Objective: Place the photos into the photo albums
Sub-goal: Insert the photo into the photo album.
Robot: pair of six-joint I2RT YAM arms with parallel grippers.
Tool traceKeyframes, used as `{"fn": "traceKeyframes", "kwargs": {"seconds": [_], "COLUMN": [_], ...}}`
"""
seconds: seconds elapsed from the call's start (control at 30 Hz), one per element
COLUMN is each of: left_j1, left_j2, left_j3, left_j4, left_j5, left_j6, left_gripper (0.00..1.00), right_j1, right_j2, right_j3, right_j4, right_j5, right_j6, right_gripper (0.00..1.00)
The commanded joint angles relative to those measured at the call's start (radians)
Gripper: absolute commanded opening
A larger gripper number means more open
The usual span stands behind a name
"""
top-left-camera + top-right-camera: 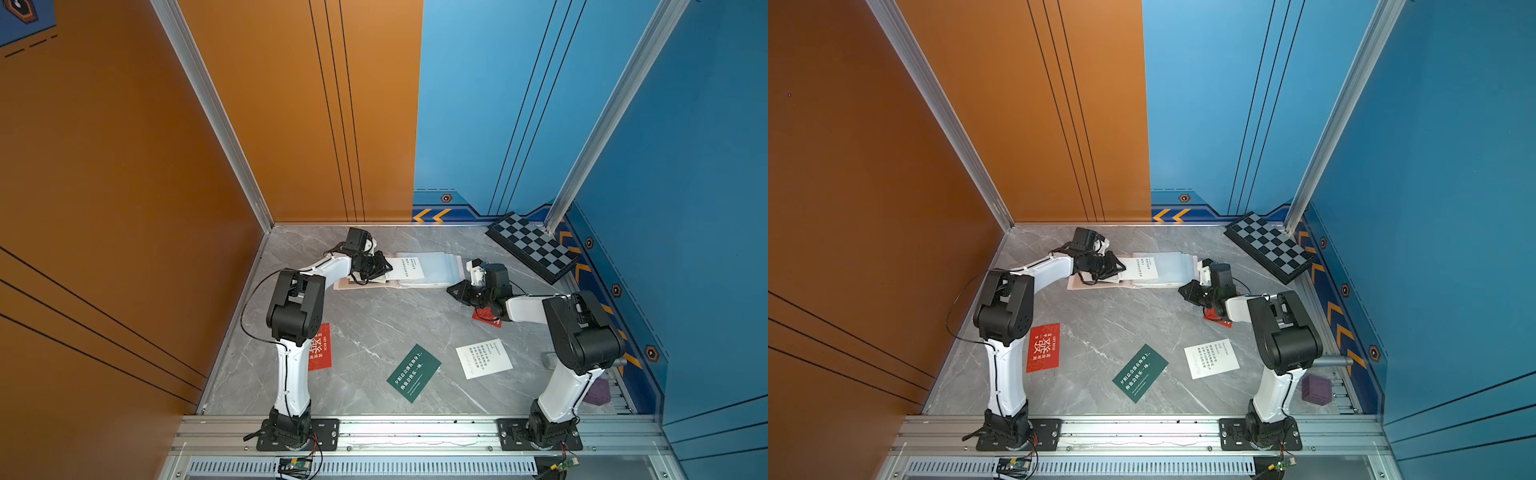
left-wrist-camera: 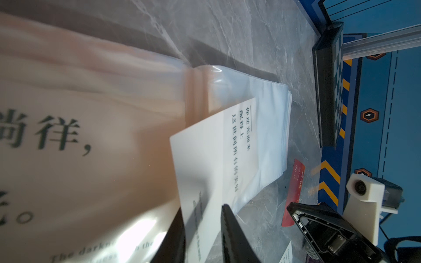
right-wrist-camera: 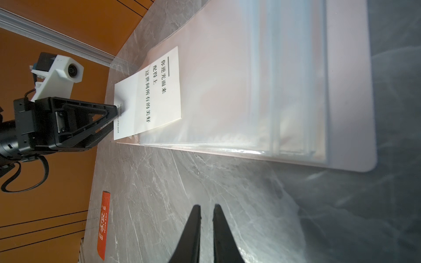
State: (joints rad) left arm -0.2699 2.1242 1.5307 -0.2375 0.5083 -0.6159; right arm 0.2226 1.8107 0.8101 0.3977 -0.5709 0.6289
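We judged a third done: one sleeved card [image 2: 68, 136] sat in the photo album [image 1: 440, 270] at twelve o'clock, with a half-inserted card [image 1: 409, 268] beside it. Loose on the counter [image 1: 374, 324] lay a red card [image 1: 320, 347] at eight, a second red card [image 1: 486, 316] at three, a green card [image 1: 413, 372] at six and a white card [image 1: 484, 358] at five. The left claw [image 2: 201, 208] straddled the half-inserted card with its jaws parted. The right claw [image 3: 207, 206], nearly closed, held nothing.

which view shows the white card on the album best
Right wrist view: the white paper card with black print is nearly whole, text sharp. Left wrist view shows it close, cut off; both top views show it tiny.
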Motion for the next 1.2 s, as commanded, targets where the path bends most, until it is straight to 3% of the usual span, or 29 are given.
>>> {"fn": "traceKeyframes", "kwargs": {"seconds": [0.0, 1.17], "left_j1": [-0.013, -0.073], "left_j2": [0.023, 0.121], "left_j3": [0.044, 0.211], "left_j4": [-0.051, -0.149], "left_j5": [-0.021, -0.066], "left_j6": [0.033, 0.038], "left_gripper": [0.28, 0.35], "right_j1": [0.006, 0.01], "right_j2": [0.015, 0.019], "right_j3": [0.001, 0.004], "right_j4": [0.025, 0.024], "right_j5": [0.006, 0.002], "right_j6": [0.012, 0.018], "right_gripper": [0.14, 0.15]}}
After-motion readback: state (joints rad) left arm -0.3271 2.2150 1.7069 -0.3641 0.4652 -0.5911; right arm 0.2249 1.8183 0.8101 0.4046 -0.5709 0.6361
